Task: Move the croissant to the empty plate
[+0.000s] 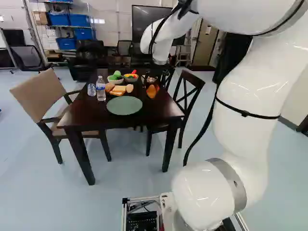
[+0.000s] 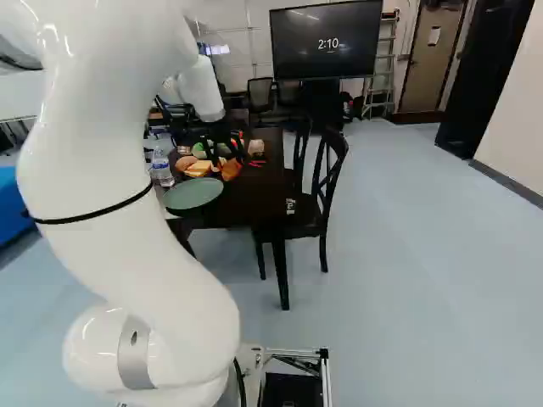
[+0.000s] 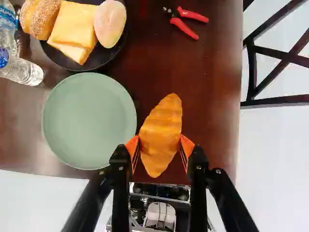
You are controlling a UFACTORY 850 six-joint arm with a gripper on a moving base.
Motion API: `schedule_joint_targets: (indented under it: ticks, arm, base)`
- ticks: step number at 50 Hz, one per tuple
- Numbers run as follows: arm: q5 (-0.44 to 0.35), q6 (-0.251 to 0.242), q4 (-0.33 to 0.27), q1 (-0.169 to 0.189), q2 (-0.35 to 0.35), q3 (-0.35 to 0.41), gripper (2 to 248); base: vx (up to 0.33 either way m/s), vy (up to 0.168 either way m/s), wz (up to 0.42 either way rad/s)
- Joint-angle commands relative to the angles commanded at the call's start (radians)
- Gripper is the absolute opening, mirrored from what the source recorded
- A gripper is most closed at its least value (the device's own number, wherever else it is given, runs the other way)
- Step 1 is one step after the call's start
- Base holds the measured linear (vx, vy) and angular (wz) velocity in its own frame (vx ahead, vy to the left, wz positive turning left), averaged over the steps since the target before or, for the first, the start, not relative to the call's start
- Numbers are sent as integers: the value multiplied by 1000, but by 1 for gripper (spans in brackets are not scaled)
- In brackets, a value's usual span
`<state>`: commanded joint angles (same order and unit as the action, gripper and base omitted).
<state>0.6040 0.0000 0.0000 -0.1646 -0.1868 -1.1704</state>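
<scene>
- We have the gripper (image 3: 160,144) closed on the croissant (image 3: 161,129), one orange pad (image 3: 133,147) against each flank, so the task's thing is in our grasp, beside its goal.
- We hold it across its width, its long axis running roughly forward between the fingers; that leaves both tapered ends free and probably keeps it balanced. A soft crust would ask us to squeeze no harder than this.
- It looks large beside what lies below, so we judge it lifted off the table (image 3: 207,92), though we cannot tell how high.
- Just beside it sits the green plate (image 3: 89,121), bare, its whole face open to receive the croissant. We judge the grasp done and the carry next: a short sideways move, then lowering and release near the plate's middle, since a release at the rim could let it roll off.
- Beyond the plate, the black plate (image 3: 104,54) already bears a bun (image 3: 42,18) and cheese slices (image 3: 72,29), which is why it is not our target.
- Bottles (image 1: 100,89) stand on the plate's far side from the croissant, so we should not overshoot.
</scene>
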Motion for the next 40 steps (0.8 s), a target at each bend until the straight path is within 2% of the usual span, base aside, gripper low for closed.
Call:
schedule_joint_targets:
  ticks: [40]
  arm:
    - [0,0,0,-133,-43,-50,127]
  base:
    - [0,0,0]
